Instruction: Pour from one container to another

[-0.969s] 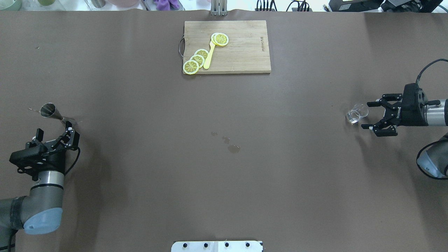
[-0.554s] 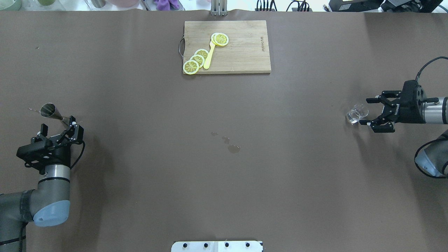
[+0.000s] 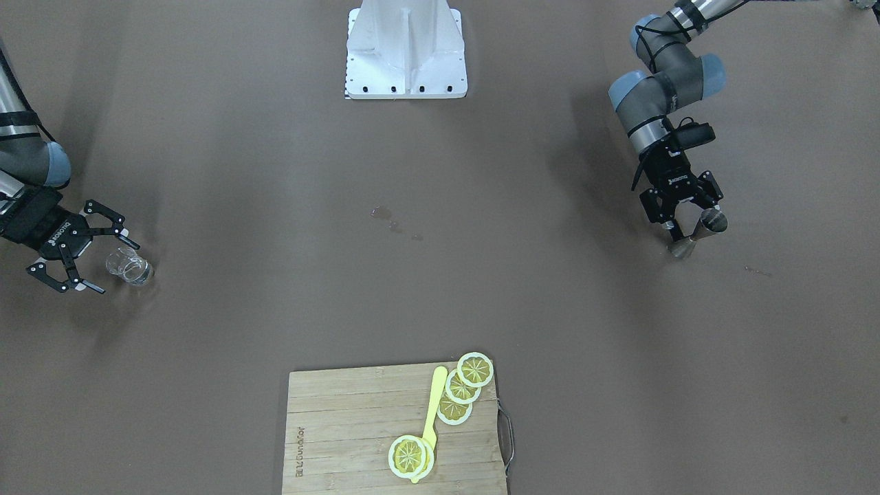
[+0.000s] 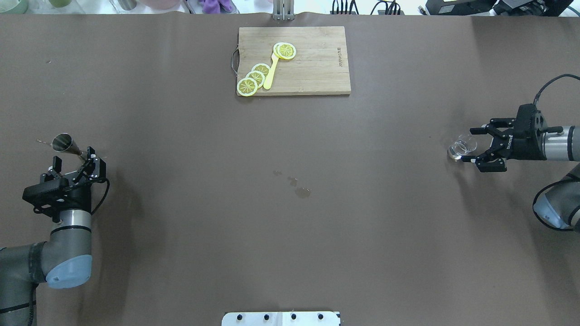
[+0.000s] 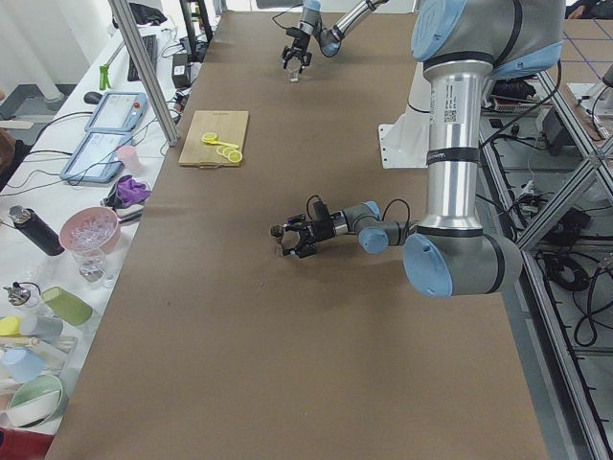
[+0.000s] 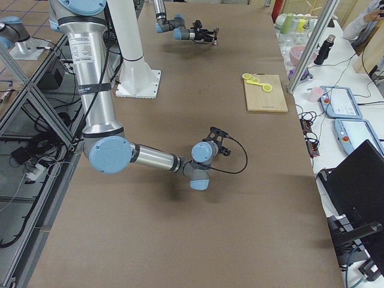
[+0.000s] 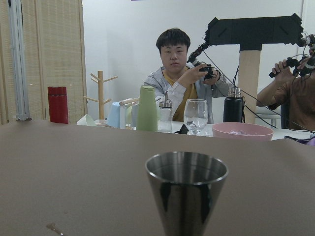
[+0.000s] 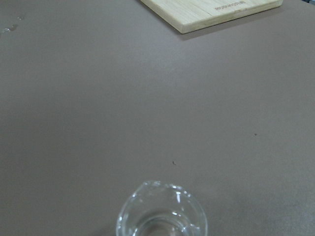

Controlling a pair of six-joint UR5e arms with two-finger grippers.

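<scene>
We have poured nothing yet: right end effector point(image 4: 473, 145), spread, faces the pitcher point(image 4: 462, 147); left end effector point(image 4: 73, 155), spread, faces the jigger point(image 4: 63, 142).

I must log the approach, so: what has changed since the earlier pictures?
The left pincer advanced away from the robot and now stands open close to the jigger. The right pincer shifted toward the far edge of the table, lining its open jaws up with the glass pitcher. Nothing was gripped or released. Jigger, pitcher and cutting board stayed in place.
</scene>
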